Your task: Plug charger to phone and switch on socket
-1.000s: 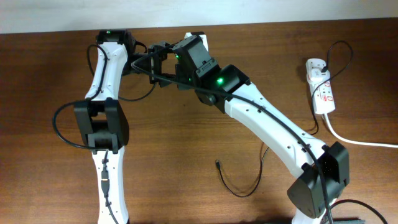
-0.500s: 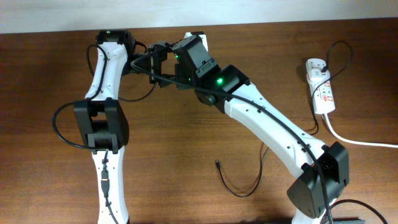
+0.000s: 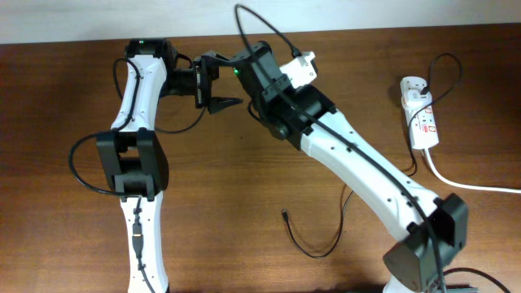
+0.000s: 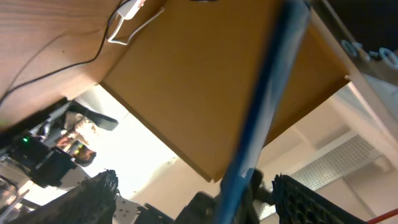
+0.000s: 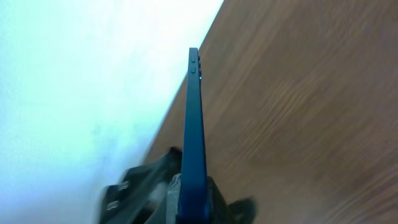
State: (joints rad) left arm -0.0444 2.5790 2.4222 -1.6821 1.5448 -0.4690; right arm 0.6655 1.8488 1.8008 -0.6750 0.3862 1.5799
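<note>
In the right wrist view my right gripper [image 5: 193,190] is shut on the phone [image 5: 194,118]. The phone is dark blue, seen edge-on, and held up above the wooden table. In the left wrist view the phone [image 4: 267,106] is a blurred blue bar between my left gripper's [image 4: 205,208] wide-open fingers, not gripped by them. From overhead the left gripper [image 3: 221,81] is open at the back middle, next to the right wrist [image 3: 260,73], which hides the phone. The charger's plug tip [image 3: 284,214] lies at front centre. The socket [image 3: 420,114] lies at the far right.
The charger's thin black cable [image 3: 317,244] loops under the right arm to the socket. The socket's thick white cord [image 3: 468,184] runs off the right edge. A black cable arcs above the right wrist [image 3: 269,28]. The table's back edge meets a white wall.
The right wrist has rolled and shifted right, away from the left gripper, its cable now arcing up. The left gripper, earlier crowded against it, now stands apart and open.
</note>
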